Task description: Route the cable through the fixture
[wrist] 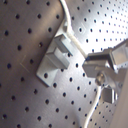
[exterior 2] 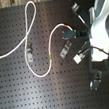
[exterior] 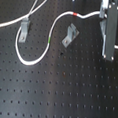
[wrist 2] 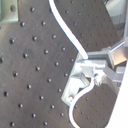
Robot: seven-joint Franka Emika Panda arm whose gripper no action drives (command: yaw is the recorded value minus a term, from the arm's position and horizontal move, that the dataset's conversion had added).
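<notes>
In the first exterior view, the cable loops past the left bracket, then curves beside the middle bracket, its red band beyond. The gripper clamps the cable right of that bracket.

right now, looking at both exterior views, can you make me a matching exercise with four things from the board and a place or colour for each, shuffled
Column one:
1. red band
2. green band
3. left fixture
4. hand

Column two:
A. on the cable just to the first exterior view's left of the middle fixture
B. at the first exterior view's right, up on the cable
C. on the cable near the hand, above the middle fixture
D. where the cable loop crosses, at the first exterior view's left

Pairs: 1-C, 2-A, 3-D, 4-B
</notes>
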